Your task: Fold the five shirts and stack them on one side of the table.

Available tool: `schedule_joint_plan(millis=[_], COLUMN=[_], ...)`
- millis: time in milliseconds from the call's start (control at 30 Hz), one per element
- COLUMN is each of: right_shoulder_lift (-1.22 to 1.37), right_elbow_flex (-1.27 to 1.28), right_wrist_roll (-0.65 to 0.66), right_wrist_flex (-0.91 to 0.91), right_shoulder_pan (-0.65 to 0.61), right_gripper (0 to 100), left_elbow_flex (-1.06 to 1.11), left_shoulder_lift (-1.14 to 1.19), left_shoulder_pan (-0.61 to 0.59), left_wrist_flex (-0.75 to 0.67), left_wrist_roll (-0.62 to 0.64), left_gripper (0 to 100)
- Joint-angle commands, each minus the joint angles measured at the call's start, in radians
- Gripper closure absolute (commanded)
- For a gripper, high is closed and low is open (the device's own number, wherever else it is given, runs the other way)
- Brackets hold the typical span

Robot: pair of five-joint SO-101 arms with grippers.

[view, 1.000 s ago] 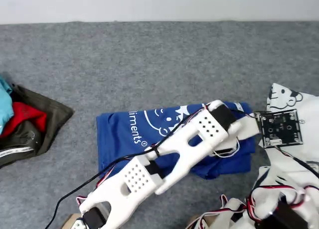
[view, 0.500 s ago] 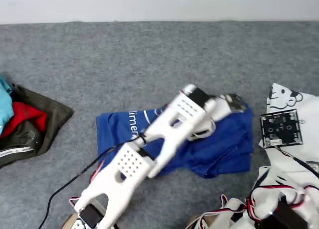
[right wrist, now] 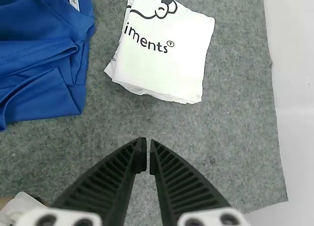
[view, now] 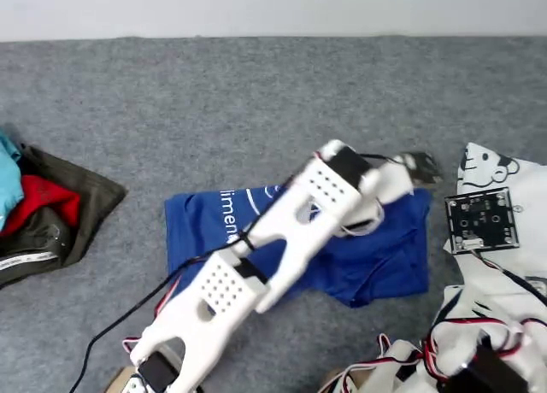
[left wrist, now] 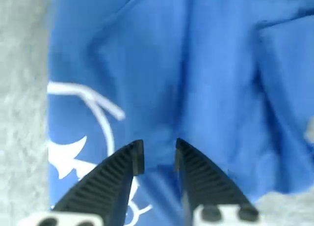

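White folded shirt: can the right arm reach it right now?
Probably yes. The white folded shirt lies ahead of the right gripper, with bare grey mat between them and nothing on top of it.

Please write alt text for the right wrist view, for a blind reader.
The right tool, shut and empty, hangs over a gray mat. Past it lies a folded white shirt, with a rumpled blue shirt beside it, not touching.

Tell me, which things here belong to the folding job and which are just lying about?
Job: blue shirt, folded white shirt, heap of clothes, left end effector over the blue shirt.
Just there: grey mat.
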Motion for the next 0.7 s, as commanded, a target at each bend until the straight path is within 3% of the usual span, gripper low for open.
schedule_joint_plan(millis=[0,167,367,667], right_shoulder_lift=[0.008,0.007,0.007,0.007], right_elbow_flex=[0.003,0.008,0.008,0.008], right_wrist_roll=[-0.005,-0.005,-0.008,-0.006], right_wrist_flex=[0.022,0.022,0.022,0.022], right_shoulder_pan=[0.010,0.013,0.013,0.013], right_gripper=[97.2,97.2,97.2,97.2], left_elbow_flex=[-0.042,-0.039,-0.035,-0.035], left_shoulder_lift=[-0.083,-0.078,-0.017,0.057], left_shoulder_pan=[0.058,0.068,0.063,0.064], left_wrist_flex=[0.025,0.023,0.014,-0.020], left_wrist_roll=[-0.003,0.032,0.086,0.092], left_gripper=[89,89,78,78])
